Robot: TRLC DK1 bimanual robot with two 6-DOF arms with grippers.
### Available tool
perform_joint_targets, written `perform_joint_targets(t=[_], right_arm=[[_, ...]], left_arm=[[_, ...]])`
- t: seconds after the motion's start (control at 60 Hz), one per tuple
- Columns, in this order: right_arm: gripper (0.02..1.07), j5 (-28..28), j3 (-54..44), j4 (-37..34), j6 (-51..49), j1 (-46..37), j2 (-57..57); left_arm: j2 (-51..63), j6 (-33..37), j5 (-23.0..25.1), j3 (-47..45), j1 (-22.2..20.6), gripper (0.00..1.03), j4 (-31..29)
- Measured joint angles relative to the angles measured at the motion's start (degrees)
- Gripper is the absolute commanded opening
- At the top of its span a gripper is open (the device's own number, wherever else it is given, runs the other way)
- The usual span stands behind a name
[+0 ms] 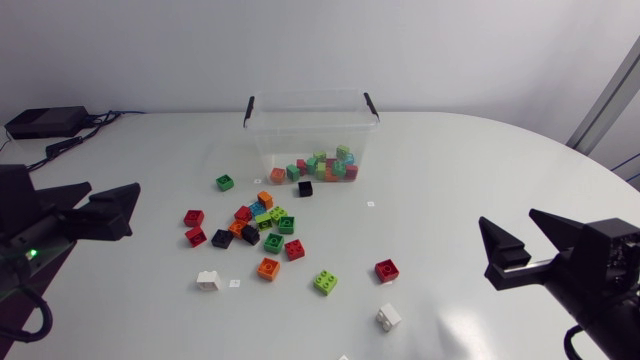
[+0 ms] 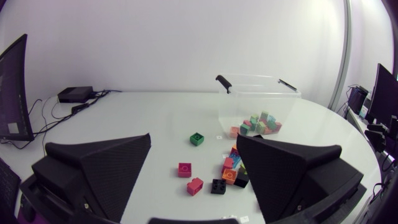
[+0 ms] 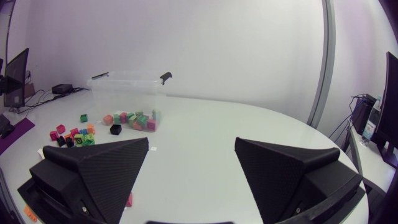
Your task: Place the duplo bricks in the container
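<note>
A clear plastic container [image 1: 310, 130] with black handles stands at the back middle of the table, with several coloured duplo bricks on its floor. In front of it many loose bricks lie scattered: a green one [image 1: 225, 182], a black one [image 1: 305, 188], a mixed cluster [image 1: 262, 222], an orange one [image 1: 268, 268], a white one [image 1: 208, 281], a lime one [image 1: 325, 282], a red one [image 1: 387, 270] and another white one [image 1: 389, 317]. My left gripper [image 1: 105, 200] hangs open at the left, well short of the bricks. My right gripper [image 1: 510, 228] is open at the right, holding nothing.
A black box with cables [image 1: 45, 122] lies at the table's far left corner. Bare white table [image 1: 470, 170] stretches to the right of the container and around both grippers.
</note>
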Motion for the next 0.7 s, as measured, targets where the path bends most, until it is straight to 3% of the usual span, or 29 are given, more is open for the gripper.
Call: perform_joint_targets(t=[0.25, 0.45, 0.7], right_arm=[[1.02, 0.8, 8.6, -6.4, 1.5, 0.3, 14.5], [1.02, 1.1, 16.0, -14.9, 1.3, 2.3, 23.4], [1.02, -0.6, 21.4, -20.3, -1.0, 2.4, 33.9]], left_arm=[[23.0, 0.3, 0.0, 15.5, -0.5, 0.94, -16.5], [35.1, 11.3, 0.0, 20.1, -4.0, 0.95, -21.4], [39.0, 24.1, 0.7, 20.1, -10.5, 0.95, -22.5]])
